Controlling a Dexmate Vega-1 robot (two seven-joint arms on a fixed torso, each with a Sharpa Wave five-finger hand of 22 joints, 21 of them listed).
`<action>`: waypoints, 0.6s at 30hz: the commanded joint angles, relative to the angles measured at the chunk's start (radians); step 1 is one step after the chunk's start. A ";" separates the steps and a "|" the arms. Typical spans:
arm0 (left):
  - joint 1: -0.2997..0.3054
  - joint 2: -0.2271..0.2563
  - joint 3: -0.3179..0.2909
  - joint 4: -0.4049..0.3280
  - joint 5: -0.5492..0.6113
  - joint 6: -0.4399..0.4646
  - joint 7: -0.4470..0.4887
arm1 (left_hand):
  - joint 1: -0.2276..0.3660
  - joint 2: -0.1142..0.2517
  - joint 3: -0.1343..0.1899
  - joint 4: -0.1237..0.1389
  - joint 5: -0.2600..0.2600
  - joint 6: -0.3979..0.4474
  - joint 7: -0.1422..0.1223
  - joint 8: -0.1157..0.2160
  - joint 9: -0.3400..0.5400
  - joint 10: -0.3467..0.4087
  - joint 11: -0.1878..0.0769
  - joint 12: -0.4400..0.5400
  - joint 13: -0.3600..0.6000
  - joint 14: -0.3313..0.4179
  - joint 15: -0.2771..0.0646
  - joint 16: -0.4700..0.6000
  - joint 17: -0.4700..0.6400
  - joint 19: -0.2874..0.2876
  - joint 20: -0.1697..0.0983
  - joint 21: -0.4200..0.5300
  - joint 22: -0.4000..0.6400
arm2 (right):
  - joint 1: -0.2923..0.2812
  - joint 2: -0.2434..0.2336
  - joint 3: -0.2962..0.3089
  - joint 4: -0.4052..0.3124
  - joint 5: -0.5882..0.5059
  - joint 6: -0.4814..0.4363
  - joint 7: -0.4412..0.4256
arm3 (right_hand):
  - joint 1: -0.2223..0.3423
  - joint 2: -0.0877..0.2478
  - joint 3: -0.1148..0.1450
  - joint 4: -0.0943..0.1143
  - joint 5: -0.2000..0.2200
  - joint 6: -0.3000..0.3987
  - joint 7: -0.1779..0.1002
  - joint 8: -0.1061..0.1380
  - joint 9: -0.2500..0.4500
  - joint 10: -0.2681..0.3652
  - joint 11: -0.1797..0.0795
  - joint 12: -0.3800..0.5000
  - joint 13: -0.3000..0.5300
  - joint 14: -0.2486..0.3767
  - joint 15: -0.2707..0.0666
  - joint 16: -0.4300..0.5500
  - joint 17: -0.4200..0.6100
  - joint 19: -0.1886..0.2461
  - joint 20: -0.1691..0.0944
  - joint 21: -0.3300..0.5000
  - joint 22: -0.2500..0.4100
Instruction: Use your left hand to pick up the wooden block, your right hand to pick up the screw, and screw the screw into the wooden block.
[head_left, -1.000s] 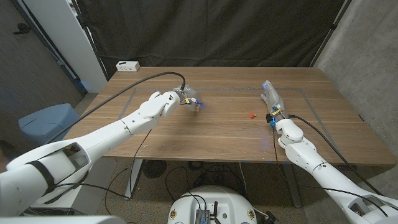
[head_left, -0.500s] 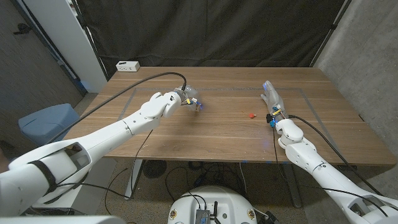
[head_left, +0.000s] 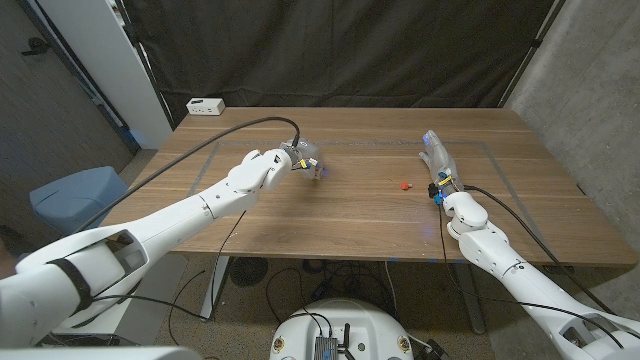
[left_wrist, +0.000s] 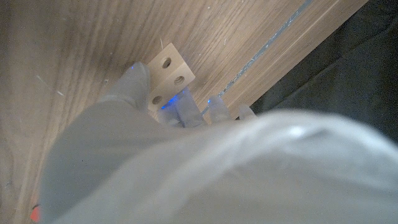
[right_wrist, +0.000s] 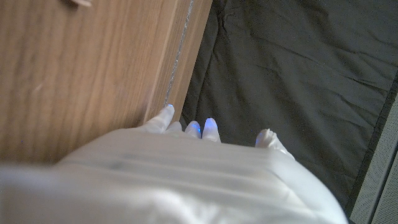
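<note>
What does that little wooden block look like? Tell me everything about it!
The wooden block is small and pale, like light unfinished wood, with flat faces and squared edges. The faces seen in the left wrist view have three round holes drilled in them. It sits by the table, on the robot's left side, at the fingertips of the left robot hand, whose fingers touch it. Whether it is lifted off the table cannot be told. Nothing is in its holes.

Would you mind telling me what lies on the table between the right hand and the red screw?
Nothing: in the head view only bare wood separates the right hand from the screw.
</note>
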 joint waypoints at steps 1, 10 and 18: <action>0.003 -0.005 0.004 0.007 0.006 0.016 0.016 | 0.017 0.002 -0.010 0.000 0.001 0.033 -0.004 0.009 0.002 0.030 0.000 0.010 0.010 0.025 -0.078 0.005 0.005 0.010 0.002 0.001 0.002 | 0.009 0.003 -0.005 0.010 -0.001 -0.005 0.005 | -0.009 -0.002 0.011 0.000 -0.002 0.005 0.003 -0.001 0.001 0.000 -0.004 0.004 0.006 -0.005 -0.007 0.003 0.002 0.005 0.002 0.006 0.003; 0.005 -0.006 0.005 0.011 0.008 0.023 0.039 | 0.032 0.004 -0.025 0.001 -0.002 0.102 -0.003 0.018 0.002 0.090 -0.001 0.021 0.026 0.065 -0.093 0.007 0.006 0.038 -0.011 0.002 0.002 | 0.015 0.005 -0.008 0.017 -0.003 -0.007 0.006 | -0.010 -0.001 0.012 -0.001 -0.002 0.005 0.003 -0.001 0.001 0.000 -0.005 0.004 0.006 -0.005 -0.007 0.003 0.002 0.005 0.001 0.006 0.003; 0.007 -0.007 0.004 0.012 0.004 0.027 0.052 | 0.039 0.005 -0.036 0.003 -0.003 0.148 -0.005 0.024 0.002 0.129 -0.001 0.026 0.035 0.094 -0.105 0.010 0.007 0.052 -0.016 0.001 0.002 | 0.013 0.005 -0.007 0.016 -0.002 -0.005 0.006 | -0.011 -0.001 0.014 -0.001 -0.002 0.005 0.004 -0.001 0.001 0.000 -0.005 0.004 0.006 -0.005 -0.008 0.003 0.002 0.006 0.000 0.007 0.003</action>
